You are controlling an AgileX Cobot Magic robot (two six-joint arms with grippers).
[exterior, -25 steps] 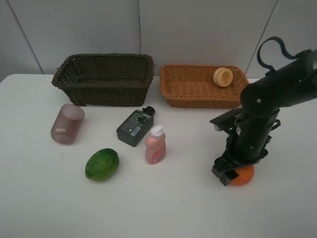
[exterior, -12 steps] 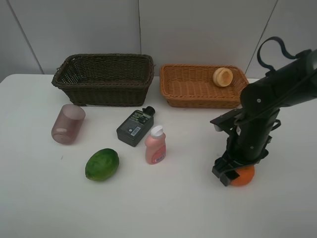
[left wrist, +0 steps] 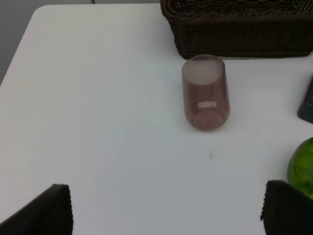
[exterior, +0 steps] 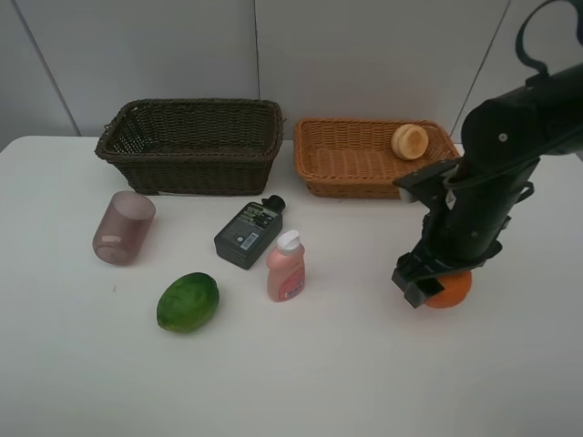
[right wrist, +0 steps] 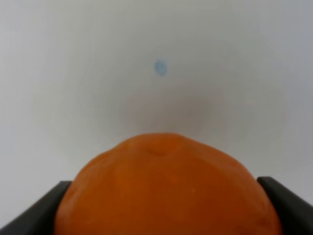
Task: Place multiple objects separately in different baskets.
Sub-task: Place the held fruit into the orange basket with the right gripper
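**A:** What had changed at the right arm (exterior: 510, 127)?

**B:** It had swung up out of its low crouch. The right hand (exterior: 435, 288) had risen with it, clamped on the orange (exterior: 453, 289). In the wrist view the orange (right wrist: 166, 196) hung clear of the table (right wrist: 58, 73) below the hand, over a soft shadow.

**A:** And for the task?

**B:** The pickup looked done and the carry begun. The orange-tan basket (exterior: 364, 187) stood just beyond the hand, with the pale yellow-tan fruit (exterior: 410, 141) in it. The dark basket (exterior: 191, 159) was well off to its side. I couldn't tell which one the orange was bound for.

**A:** What was hidden?

**B:** The left arm was out of the high view. The left hand (left wrist: 166, 210) showed only two tips, spread wide and empty, with the purple cup (left wrist: 205, 93) lying ahead of it. The right hand's fingers (right wrist: 281, 200) showed only as corners.
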